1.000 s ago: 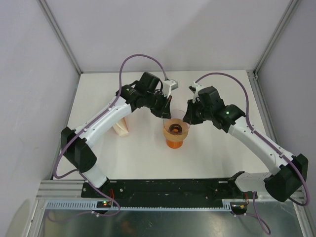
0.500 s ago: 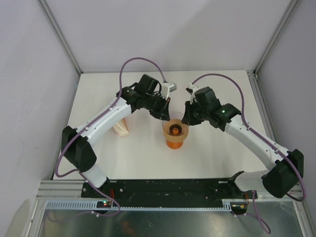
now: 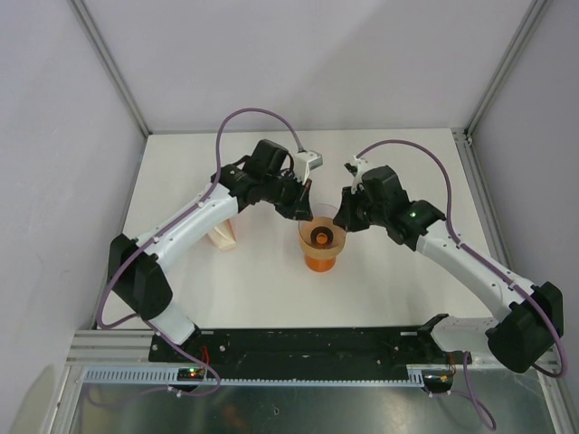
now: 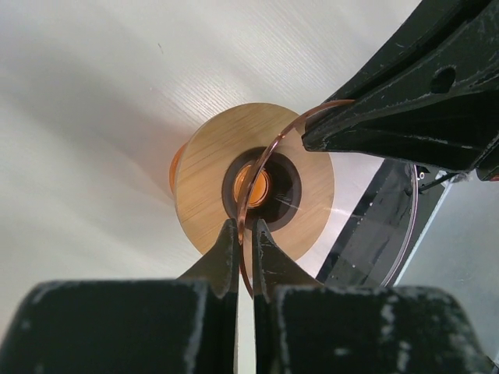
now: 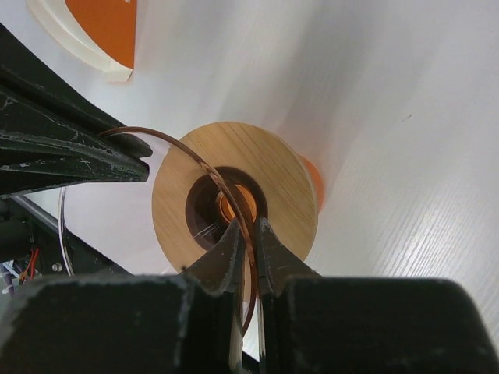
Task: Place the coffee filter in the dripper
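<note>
The dripper (image 3: 322,226) is a translucent pinkish-orange cone, held between both arms over a wooden ring (image 4: 207,175) that sits on a small orange cup (image 3: 320,262). My left gripper (image 4: 243,226) is shut on the thin rim of the dripper (image 4: 269,152), which shows as a copper-coloured arc. My right gripper (image 5: 249,224) is shut on the opposite side of the dripper rim (image 5: 195,160). From above, the left gripper (image 3: 306,208) and right gripper (image 3: 340,217) flank the cone. The coffee filter appears to be in the cream stack left of the cup.
A cream wedge-shaped stack (image 3: 223,237) stands on the white table left of the cup, under the left forearm; its orange face with cream edge (image 5: 97,27) shows in the right wrist view. Grey walls close the table on three sides.
Both wrists have barely moved, with the dripper still between them. Neither grip has changed.
</note>
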Available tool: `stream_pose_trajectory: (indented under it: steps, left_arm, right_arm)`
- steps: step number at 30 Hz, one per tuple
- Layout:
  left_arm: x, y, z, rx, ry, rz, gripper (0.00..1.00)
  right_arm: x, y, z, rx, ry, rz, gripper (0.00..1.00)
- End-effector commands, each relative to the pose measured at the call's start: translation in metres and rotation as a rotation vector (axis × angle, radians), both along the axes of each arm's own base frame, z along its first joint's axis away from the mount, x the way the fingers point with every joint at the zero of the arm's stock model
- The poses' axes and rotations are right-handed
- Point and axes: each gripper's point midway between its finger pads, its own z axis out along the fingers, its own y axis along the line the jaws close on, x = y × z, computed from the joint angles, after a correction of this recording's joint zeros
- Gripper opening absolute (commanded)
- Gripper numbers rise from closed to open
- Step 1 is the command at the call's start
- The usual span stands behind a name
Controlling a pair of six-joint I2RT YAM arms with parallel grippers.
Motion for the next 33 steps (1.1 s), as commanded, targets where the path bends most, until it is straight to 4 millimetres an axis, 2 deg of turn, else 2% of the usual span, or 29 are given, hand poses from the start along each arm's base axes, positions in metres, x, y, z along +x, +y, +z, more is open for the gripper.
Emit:
stream_pose_trajectory:
  steps: [1, 8, 12, 18, 25, 30, 33]
  left_arm:
    - [-0.048, 0.021, -0.076, 0.194, 0.17, -0.146, 0.0]
    - [-0.057, 0.028, -0.101, 0.221, 0.261, -0.161, 0.0]
    - [-0.058, 0.033, -0.111, 0.237, 0.288, -0.158, 0.0]
    - [-0.07, 0.041, -0.135, 0.28, 0.355, -0.169, 0.0]
    - [-0.075, 0.045, -0.145, 0.299, 0.377, -0.183, 0.0]
    - [-0.075, 0.047, -0.153, 0.315, 0.389, -0.191, 0.0]
    - [-0.077, 0.052, -0.165, 0.336, 0.419, -0.191, 0.0]
  right_arm:
    - [0.009, -0.007, -0.043, -0.096, 0.02, 0.015, 0.0]
    - [0.011, -0.006, -0.046, -0.077, 0.053, -0.016, 0.0]
    - [0.008, -0.007, -0.059, -0.103, 0.097, -0.015, 0.0]
    - [0.007, -0.004, -0.077, -0.13, 0.14, 0.001, 0.0]
    - [0.004, -0.017, -0.102, -0.179, 0.185, -0.015, 0.0]
    - [0.003, -0.015, -0.103, -0.168, 0.174, -0.008, 0.0]
    - [0.006, -0.015, -0.107, -0.172, 0.178, -0.015, 0.0]
